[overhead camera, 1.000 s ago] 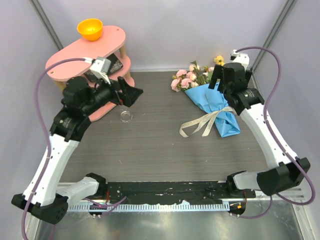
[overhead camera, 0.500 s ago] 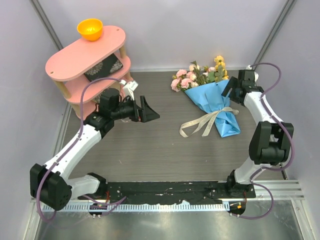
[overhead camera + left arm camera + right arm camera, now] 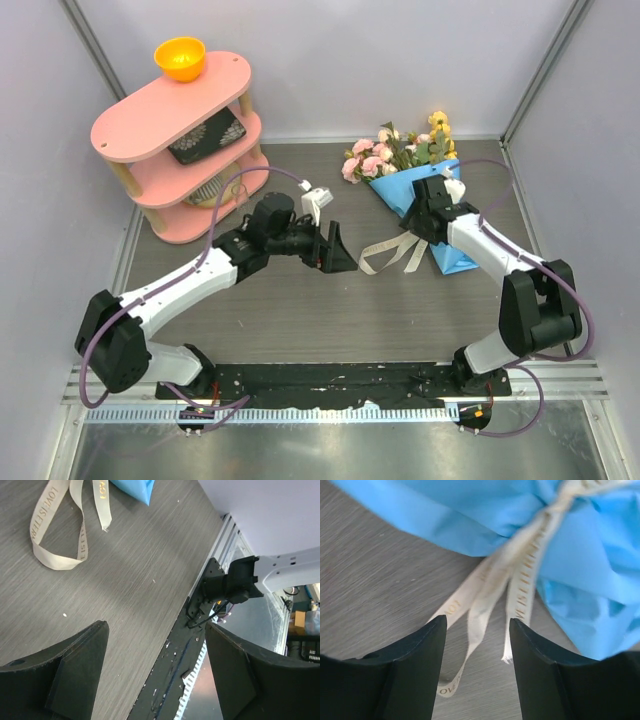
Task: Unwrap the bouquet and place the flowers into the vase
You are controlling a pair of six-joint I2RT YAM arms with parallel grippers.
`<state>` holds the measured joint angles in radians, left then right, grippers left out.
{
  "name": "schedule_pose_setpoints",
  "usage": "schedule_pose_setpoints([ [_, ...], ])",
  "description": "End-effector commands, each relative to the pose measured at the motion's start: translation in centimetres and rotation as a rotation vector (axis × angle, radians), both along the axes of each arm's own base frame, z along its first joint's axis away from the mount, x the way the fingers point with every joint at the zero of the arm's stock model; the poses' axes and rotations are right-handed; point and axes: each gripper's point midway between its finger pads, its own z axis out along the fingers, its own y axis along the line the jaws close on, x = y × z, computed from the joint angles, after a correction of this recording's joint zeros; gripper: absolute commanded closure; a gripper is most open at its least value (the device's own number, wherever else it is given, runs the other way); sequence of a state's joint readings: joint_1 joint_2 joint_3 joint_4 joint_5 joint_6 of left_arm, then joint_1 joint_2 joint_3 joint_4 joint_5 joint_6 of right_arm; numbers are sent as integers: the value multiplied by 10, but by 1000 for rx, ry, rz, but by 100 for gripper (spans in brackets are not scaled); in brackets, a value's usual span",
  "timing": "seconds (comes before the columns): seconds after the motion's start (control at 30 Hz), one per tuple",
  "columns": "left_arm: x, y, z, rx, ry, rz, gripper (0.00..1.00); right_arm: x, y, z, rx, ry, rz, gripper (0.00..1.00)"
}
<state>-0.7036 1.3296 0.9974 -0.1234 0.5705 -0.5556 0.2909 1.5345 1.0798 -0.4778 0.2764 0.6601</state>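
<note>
Right of centre on the table [image 3: 300, 310], the bouquet [image 3: 452, 255] lies flat, blooms pointing away. The right gripper [image 3: 477, 625] hovers over the cream ribbon [image 3: 485, 600], jaws apart and nothing pinched. The left gripper [image 3: 156, 627] gapes empty nearby. The paper looks light and crinkly, the ribbon limp: take a loose tail. The knot is blurred, probably a bow.

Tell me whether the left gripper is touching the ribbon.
Apart. The left wrist view shows a stretch of bare table between the left gripper and the cream ribbon lying ahead of it.
</note>
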Motion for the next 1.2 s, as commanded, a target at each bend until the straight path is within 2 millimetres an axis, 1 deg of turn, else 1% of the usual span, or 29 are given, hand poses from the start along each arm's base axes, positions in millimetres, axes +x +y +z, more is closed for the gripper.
schedule_pose_setpoints([
  [0.0,3,-24,15,-5,-111,2,18,10,-17,14,119,-132,-266,43],
  [0.03,1,-28,14,3,-118,-2,18,9,-23,11,91,-121,-290,43],
  [0.07,-6,-33,12,12,-119,-13,18,11,-24,15,82,-122,-301,44],
  [0.1,-9,-36,10,18,-118,-21,18,7,-27,9,70,-93,-318,44],
  [0.17,-17,-41,5,33,-126,-35,18,4,-30,0,53,-74,-338,44],
  [0.3,-21,-46,-3,54,-129,-40,18,9,-24,-12,102,-82,-342,47],
  [0.37,-23,-48,-2,52,-128,-46,18,14,-21,-17,110,-73,-334,52],
  [0.4,-23,-49,-1,51,-131,-47,18,15,-21,-18,107,-71,-335,52],
  [0.43,-24,-50,-1,51,-131,-50,18,16,-20,-20,107,-67,-337,57],
  [0.5,-25,-49,-2,58,-134,-54,18,16,-19,-22,115,-66,-339,60],
  [0.53,-25,-48,-3,63,-135,-54,18,17,-19,-22,123,-71,-344,64],
  [0.57,-25,-48,-5,67,-133,-53,18,16,-19,-24,126,-67,-348,66],
  [0.6,-25,-47,-6,70,-137,-52,18,15,-19,-25,126,-66,-349,69],
  [0.7,-25,-46,-8,78,-137,-52,18,13,-18,-32,136,-54,-358,75],
  [0.73,-25,-47,-9,78,-138,-54,18,12,-17,-34,139,-49,-357,81],
  [0.8,-24,-46,-11,86,-135,-51,18,11,-15,-37,148,-40,-353,90],
  [0.83,-24,-46,-12,88,-137,-52,18,10,-14,-38,151,-37,-349,99],
  [0.87,-24,-46,-12,90,-137,-51,18,9,-14,-37,149,-37,-343,99],
  [0.97,-24,-45,-12,90,-143,-46,18,9,-8,-27,149,-62,-292,99],
  [1.0,-24,-44,-12,91,-145,-47,18,8,-2,-22,135,-69,-245,99],
  [1.03,-24,-44,-9,83,-149,-45,18,6,5,-12,150,-93,-203,99],
  [1.07,-26,-45,-9,77,-144,-52,18,10,15,-2,175,-141,-161,99],
  [1.1,-26,-44,-7,67,-146,-49,18,7,24,8,191,-176,-118,99],
  [1.13,-26,-46,-4,52,-153,-45,18,-1,30,6,210,-184,-94,99],
  [1.17,-26,-46,-2,42,-152,-42,19,2,38,31,256,-272,-68,99],
])
